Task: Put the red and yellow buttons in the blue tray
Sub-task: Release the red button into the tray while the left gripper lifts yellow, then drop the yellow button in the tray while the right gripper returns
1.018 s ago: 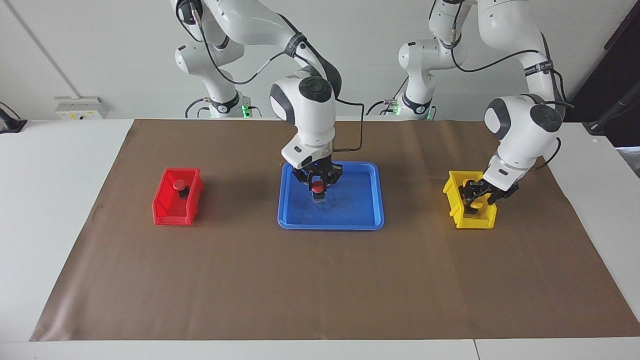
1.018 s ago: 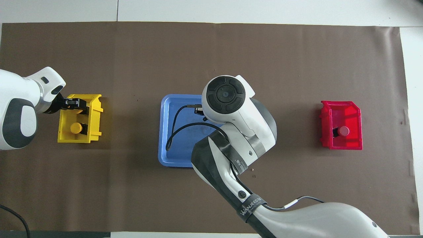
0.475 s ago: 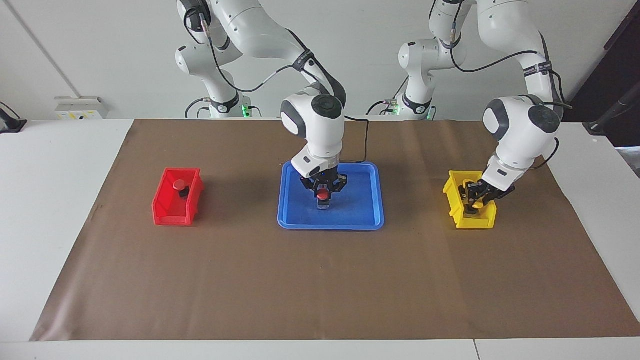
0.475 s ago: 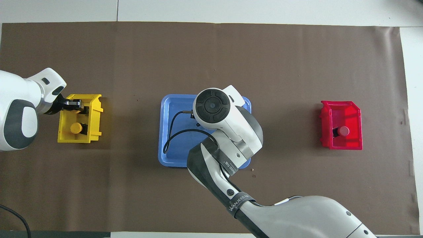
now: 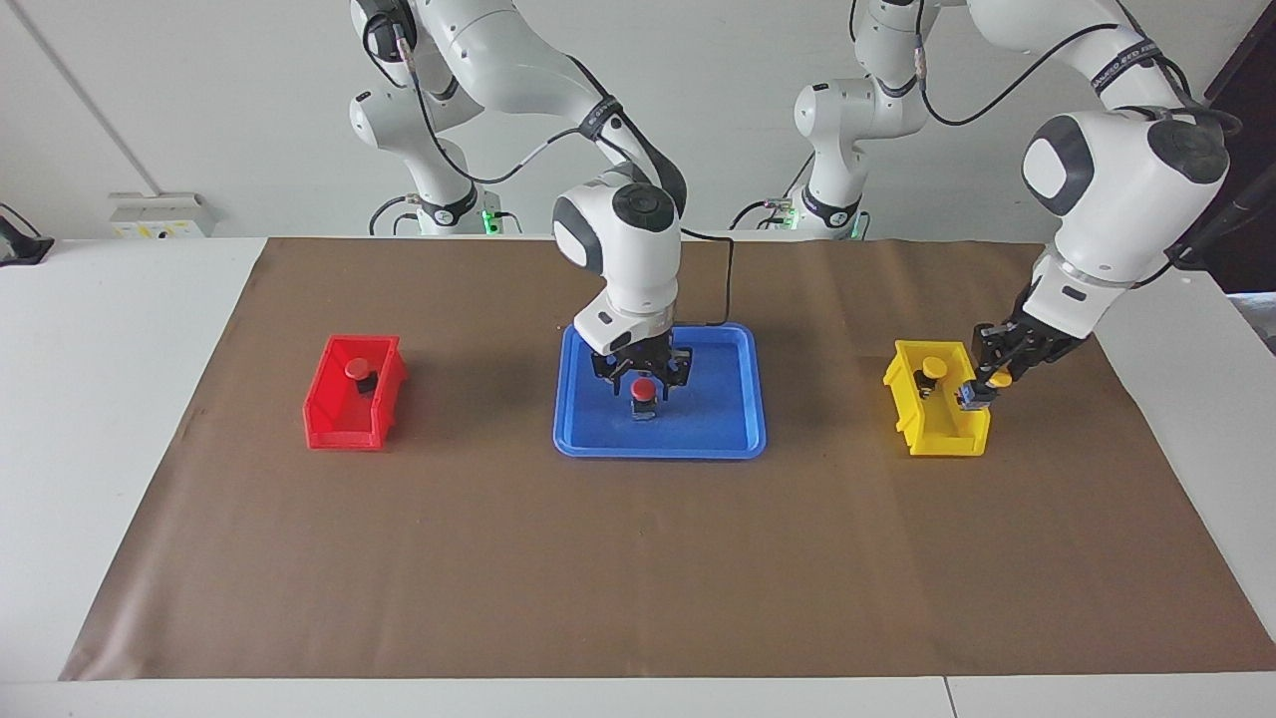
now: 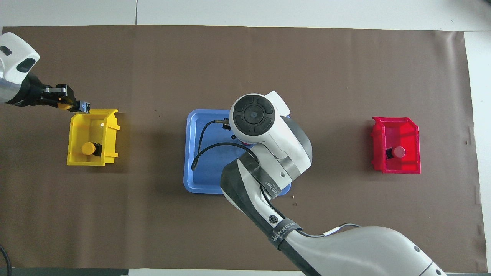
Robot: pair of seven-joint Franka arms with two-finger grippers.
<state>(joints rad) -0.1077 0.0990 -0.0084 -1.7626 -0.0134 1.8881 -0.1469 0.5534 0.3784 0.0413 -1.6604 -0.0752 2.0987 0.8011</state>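
The blue tray lies mid-table and also shows in the overhead view. A red button stands in it. My right gripper is just above this button, open, with a finger on each side. My left gripper is shut on a yellow button and holds it in the air over the yellow bin's edge. In the overhead view this gripper is at the rim farthest from the robots. A second yellow button sits in the yellow bin. A second red button sits in the red bin.
The yellow bin stands toward the left arm's end of the table, the red bin toward the right arm's end. A brown mat covers the table. The right arm hides the tray's middle in the overhead view.
My left gripper has risen out of the yellow bin with a yellow button. My right gripper has set the red button down in the tray and opened.
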